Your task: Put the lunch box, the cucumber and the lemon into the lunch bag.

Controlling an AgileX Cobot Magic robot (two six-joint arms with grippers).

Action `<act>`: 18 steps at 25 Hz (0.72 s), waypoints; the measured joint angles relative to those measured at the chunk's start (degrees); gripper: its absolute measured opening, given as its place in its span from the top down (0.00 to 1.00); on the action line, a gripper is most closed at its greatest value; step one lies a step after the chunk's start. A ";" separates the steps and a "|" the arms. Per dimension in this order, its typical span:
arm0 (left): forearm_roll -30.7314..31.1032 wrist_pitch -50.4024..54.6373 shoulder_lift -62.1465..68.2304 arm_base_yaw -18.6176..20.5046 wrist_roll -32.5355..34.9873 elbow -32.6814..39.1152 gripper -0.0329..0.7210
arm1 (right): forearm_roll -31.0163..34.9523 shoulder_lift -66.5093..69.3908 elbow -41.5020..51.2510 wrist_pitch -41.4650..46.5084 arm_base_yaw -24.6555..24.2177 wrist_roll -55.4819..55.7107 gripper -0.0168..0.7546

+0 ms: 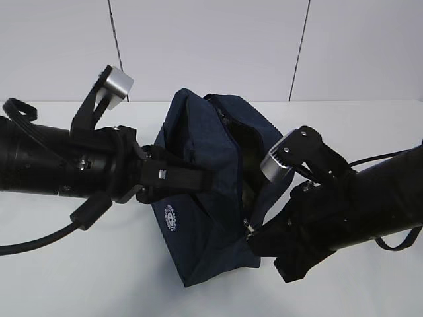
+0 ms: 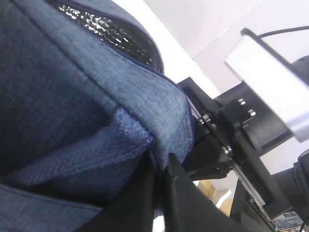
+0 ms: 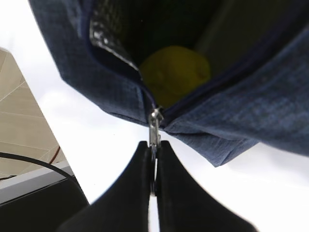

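The navy lunch bag (image 1: 205, 198) stands in the middle of the white table, its top unzipped and dark inside. My left gripper (image 1: 165, 173) is shut on a fold of the bag's fabric at its left side; the wrist view shows the cloth (image 2: 159, 121) pinched between the fingers. My right gripper (image 1: 254, 232) is shut on the metal zipper pull (image 3: 154, 128) at the bag's lower right end. The yellow lemon (image 3: 174, 72) lies inside the bag behind the zipper. Silver foil lining (image 2: 104, 26) shows inside. The lunch box and the cucumber are not visible.
The white table (image 1: 79, 277) stretches around the bag. A white wall with dark seams (image 1: 198, 46) stands behind. The two black arms flank the bag closely on both sides.
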 joint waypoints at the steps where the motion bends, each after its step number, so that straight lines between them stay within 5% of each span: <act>1: 0.00 0.00 0.00 0.00 0.00 0.00 0.96 | -0.03 -0.11 0.00 -0.15 0.00 0.00 0.97; 18: 0.00 -0.26 0.00 0.00 0.00 0.00 0.96 | -1.08 -0.41 0.00 -0.05 0.00 2.22 0.97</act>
